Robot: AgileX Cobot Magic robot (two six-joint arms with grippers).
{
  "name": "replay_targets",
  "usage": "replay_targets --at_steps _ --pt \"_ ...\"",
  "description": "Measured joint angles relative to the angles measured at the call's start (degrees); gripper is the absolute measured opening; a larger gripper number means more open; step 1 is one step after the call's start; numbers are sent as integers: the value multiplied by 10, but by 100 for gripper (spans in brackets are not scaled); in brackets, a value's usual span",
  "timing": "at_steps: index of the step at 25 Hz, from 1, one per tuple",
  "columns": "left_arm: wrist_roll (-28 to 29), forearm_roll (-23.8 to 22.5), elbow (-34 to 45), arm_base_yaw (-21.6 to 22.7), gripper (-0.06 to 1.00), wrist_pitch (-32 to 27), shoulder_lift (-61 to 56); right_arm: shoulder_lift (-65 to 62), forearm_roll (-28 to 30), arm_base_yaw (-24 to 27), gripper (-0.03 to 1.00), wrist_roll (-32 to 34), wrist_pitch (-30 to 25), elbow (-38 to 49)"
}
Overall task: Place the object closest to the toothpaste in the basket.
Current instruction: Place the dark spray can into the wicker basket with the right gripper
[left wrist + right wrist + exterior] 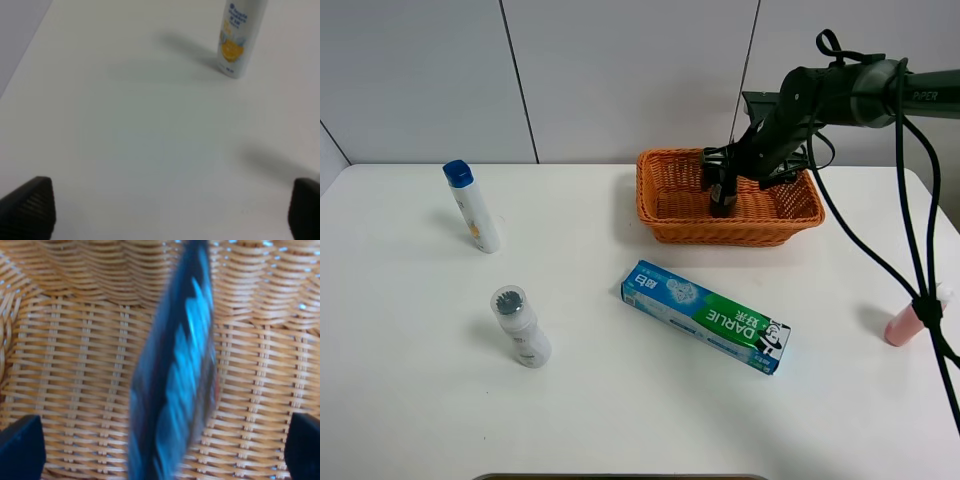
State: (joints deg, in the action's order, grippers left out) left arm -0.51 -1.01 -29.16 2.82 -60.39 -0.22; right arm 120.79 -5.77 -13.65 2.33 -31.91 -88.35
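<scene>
Reaching into the orange woven wicker basket [720,233] by the worktop's far edge, the right gripper [722,198] is spread wide. A blurred, slim blue-and-black object [175,377] sits between its fingers, inside the basket. The left gripper [170,209] gapes wide too.

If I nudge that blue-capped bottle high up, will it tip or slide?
Probably tips: the blue-capped bottle stands upright, tall on a narrow base. A low push would likelier slide it across the smooth white table.
</scene>
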Motion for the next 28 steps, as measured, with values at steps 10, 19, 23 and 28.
replay_targets --at_steps 10,19,23,28 --pt "0 0 0 0 94 0 0 0 0 0 99 0 1 0" --pt "0 0 0 0 94 0 0 -8 5 0 99 0 -11 0" --pt "0 0 0 0 94 0 0 -40 12 -1 99 0 -28 0" --pt "0 0 0 0 94 0 0 -86 13 -1 99 0 -46 0"
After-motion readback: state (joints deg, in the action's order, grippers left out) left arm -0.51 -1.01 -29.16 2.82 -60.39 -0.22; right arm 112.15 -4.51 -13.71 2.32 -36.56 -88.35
